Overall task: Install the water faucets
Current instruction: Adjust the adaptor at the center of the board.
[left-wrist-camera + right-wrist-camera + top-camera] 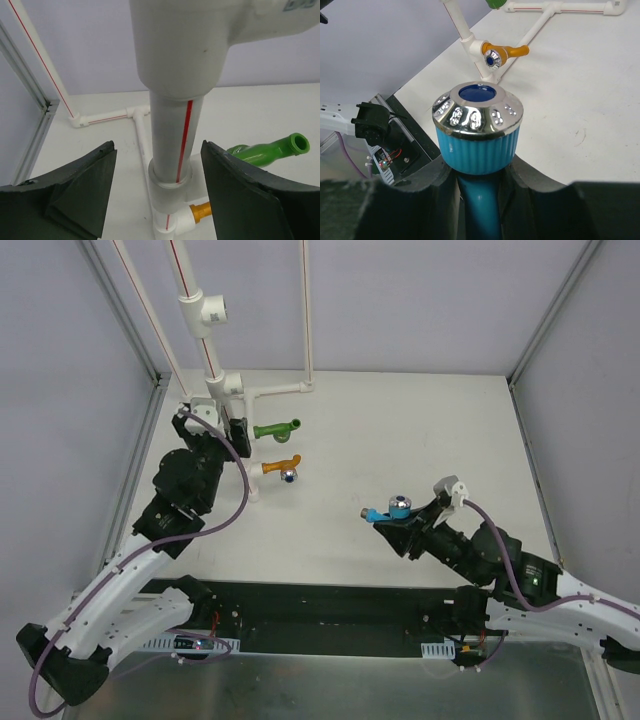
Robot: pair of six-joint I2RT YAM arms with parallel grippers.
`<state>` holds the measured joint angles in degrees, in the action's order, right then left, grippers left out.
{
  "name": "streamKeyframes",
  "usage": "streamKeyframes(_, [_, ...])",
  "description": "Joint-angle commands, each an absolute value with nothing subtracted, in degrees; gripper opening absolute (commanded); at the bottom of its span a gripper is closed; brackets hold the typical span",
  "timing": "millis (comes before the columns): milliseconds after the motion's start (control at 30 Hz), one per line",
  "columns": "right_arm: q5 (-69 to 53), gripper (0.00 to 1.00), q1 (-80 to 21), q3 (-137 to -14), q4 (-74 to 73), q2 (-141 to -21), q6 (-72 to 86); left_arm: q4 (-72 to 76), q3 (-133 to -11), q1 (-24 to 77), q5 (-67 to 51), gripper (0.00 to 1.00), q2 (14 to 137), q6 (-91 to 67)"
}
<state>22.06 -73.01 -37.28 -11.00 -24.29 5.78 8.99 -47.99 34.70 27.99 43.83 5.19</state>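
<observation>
My right gripper [397,522] is shut on the light blue faucet [390,510], held above the table right of centre. In the right wrist view its ribbed blue knob and shiny cap [477,120] stand just above the fingers [420,200]. The green faucet [277,429] and the orange faucet [280,467] sit in fittings on the white pipe stand [213,370], both pointing right. My left gripper [158,165] is open, with its jaws flanking the upright pipe [175,135] and a gap on each side. The left wrist view also shows the green faucet [270,151] and the orange faucet [201,211].
A white tee fitting [212,310] high on the pipe has an open side port. The stand's white base pipes [285,390] lie on the table behind. Aluminium frame posts [135,330] line both sides. A black strip [330,605] runs along the near edge.
</observation>
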Motion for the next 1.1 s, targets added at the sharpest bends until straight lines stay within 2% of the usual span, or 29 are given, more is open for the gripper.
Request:
streamKeyframes(0, [22.15,0.0,-73.3,-37.27,-10.63,-22.59,6.42,17.05,-47.81,31.82,21.71,0.68,46.92,1.5])
streamKeyframes(100, [22.41,0.0,-73.3,-37.09,-10.99,-22.06,6.42,18.28,-48.86,31.29,21.01,0.59,49.56,0.79])
streamKeyframes(167, [22.24,0.0,-73.3,-36.91,-11.34,-21.71,6.68,18.63,-49.57,31.2,20.39,0.47,50.88,0.62])
streamKeyframes(333, [22.5,0.0,-73.3,-36.83,-12.48,-20.48,7.21,19.25,-49.48,31.11,19.07,0.02,52.38,0.18])
streamKeyframes(467, [22.76,0.0,-73.3,-36.91,-13.62,-19.07,7.03,14.09,-50.79,31.11,10.76,0.0,53.0,-2.11])
streamKeyframes(600, [23.73,0.0,-73.3,-37.7,-15.38,-17.67,6.07,5.03,-55.01,31.11,-7.86,0.0,54.75,-4.47])
streamKeyframes(733, [24.7,0.0,-73.3,-38.84,-16.78,-16.7,4.66,3.51,-55.37,31.11,-22.82,0.0,55.46,-10.88])
streamKeyframes(1067, [26.89,0.0,-73.3,-40.08,-18.28,-15.38,2.29,4.48,-52.12,32.86,-39.62,0.0,49.22,-19.42])
